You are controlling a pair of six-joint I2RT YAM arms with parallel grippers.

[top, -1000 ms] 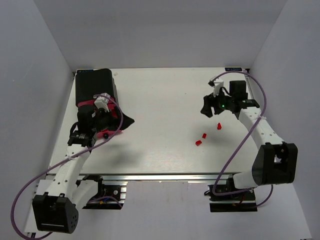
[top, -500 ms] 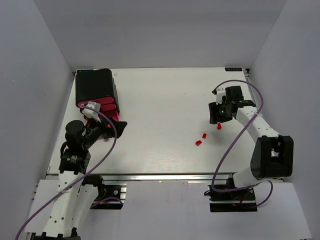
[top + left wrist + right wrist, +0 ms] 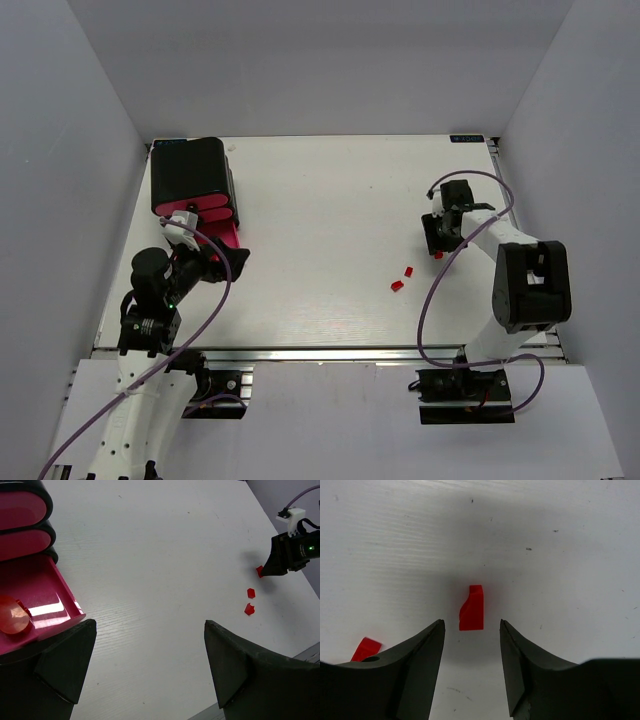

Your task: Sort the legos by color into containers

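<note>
Three red legos lie on the white table right of centre: one (image 3: 439, 255) under my right gripper (image 3: 434, 243), two more (image 3: 408, 271) (image 3: 396, 286) to its left. In the right wrist view that brick (image 3: 472, 608) sits just ahead of the open right gripper (image 3: 471, 624), in line with the gap; another red lego (image 3: 366, 648) lies at the left. The black housing (image 3: 188, 172) holds pink drawers; the bottom drawer (image 3: 42, 592) is pulled out with red pieces (image 3: 12, 616) in it. My left gripper (image 3: 150, 625) is open and empty, beside that drawer (image 3: 228, 236).
The two upper drawers (image 3: 22, 515) are shut. The right gripper also shows in the left wrist view (image 3: 287, 555), with the three red legos (image 3: 251, 593) beside it. Grey walls enclose the table on three sides. No green or lime-yellow bricks show.
My left arm has moved only a little and is still beside the open drawer. My right gripper has swung down and now sits low over the rightmost red lego.
</note>
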